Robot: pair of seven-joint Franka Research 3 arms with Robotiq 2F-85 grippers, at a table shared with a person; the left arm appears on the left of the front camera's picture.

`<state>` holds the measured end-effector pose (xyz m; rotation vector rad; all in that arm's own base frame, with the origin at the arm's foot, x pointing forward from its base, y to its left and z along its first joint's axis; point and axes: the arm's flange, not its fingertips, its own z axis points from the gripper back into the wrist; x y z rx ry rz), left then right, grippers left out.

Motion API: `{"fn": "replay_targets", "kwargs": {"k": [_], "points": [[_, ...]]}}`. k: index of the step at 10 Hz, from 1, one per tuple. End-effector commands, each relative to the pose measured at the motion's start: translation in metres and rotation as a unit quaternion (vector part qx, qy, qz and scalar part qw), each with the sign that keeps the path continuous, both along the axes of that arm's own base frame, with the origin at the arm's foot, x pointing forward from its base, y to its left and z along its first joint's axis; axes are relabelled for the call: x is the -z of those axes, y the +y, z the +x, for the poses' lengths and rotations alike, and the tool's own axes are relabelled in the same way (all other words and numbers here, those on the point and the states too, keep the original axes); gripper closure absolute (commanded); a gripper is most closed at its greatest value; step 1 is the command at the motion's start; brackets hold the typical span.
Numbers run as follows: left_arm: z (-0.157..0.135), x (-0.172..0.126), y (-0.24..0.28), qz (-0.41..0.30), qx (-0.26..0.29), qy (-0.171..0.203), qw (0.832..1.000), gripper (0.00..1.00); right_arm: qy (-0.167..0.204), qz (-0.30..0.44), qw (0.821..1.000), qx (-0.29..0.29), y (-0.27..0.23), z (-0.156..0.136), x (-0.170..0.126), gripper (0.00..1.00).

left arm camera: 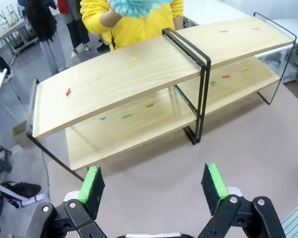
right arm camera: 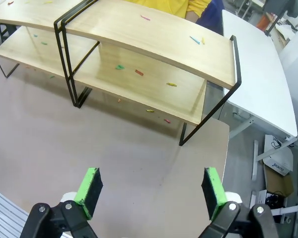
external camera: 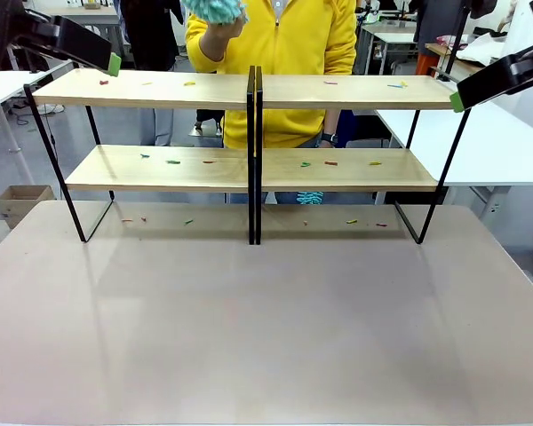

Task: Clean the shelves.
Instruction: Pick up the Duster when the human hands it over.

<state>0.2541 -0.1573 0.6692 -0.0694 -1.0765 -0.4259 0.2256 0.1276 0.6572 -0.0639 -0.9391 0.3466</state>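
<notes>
Now, shelves (external camera: 160, 90) standing on the table (external camera: 266, 337), coloured scraps (external camera: 189, 83) on their boards, left gripper (left arm camera: 152, 184) spread wide and empty off their left end, right gripper (right arm camera: 151, 187) likewise at their right end.

Readable text: none can be made out in any view.
White sheet or flat carton on the floor (right arm camera: 278, 161), beside the leg of the white side table (right arm camera: 258, 74): a short line of dark print, sideways in the right wrist view, too small and blurred to read.
</notes>
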Motion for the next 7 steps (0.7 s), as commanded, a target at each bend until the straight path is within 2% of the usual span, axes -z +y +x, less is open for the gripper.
{"fn": "replay_targets", "kwargs": {"k": [1, 3, 7], "points": [[0.002, -0.005, 0.005, -0.013, -0.005, -0.004, 1.000, 0.00, 0.003, 0.005, 1.000, 0.001, -0.002, 0.001, 0.000, 0.00], [0.000, 0.000, 0.000, 0.000, 0.000, 0.000, 1.000, 0.00, 0.009, 0.030, 1.000, -0.005, 0.004, 0.000, -0.002, 0.00], [0.000, 0.000, 0.000, 0.000, 0.000, 0.000, 1.000, 0.00, -0.017, 0.058, 0.998, 0.001, 0.031, -0.006, -0.017, 0.00]]}}
